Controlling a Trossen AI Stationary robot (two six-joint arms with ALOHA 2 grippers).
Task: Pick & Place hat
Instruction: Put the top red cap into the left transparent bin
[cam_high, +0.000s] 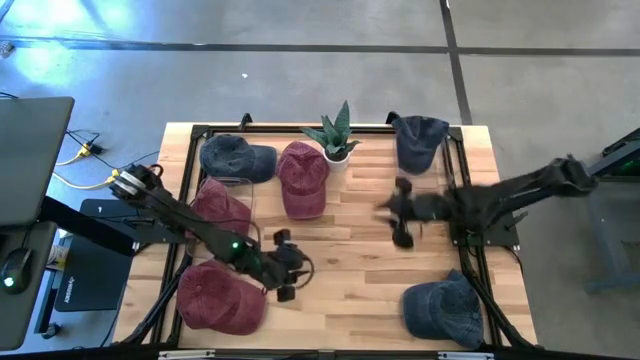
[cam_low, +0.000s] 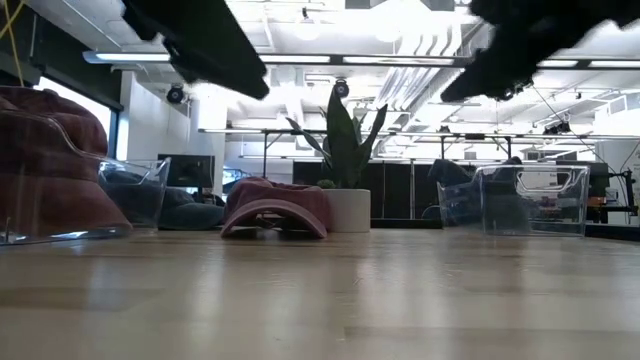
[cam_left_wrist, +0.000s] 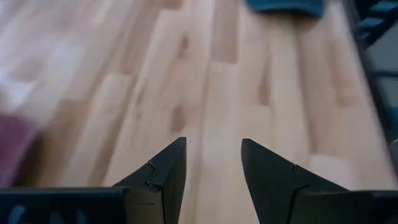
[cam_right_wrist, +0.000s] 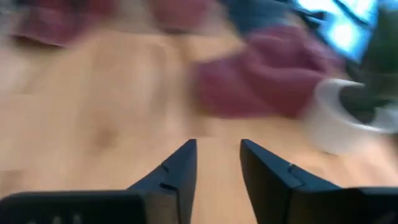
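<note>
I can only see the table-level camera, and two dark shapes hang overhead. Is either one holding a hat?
Observer: No. The left wrist view shows the left hand open, with only bare table between its fingers.
Operator: And the other one?
Observer: The right hand is open and empty too. It faces a maroon hat beside the white plant pot.
Operator: How many hats are there altogether?
Observer: From above I count six hats: three maroon and three blue.
</note>
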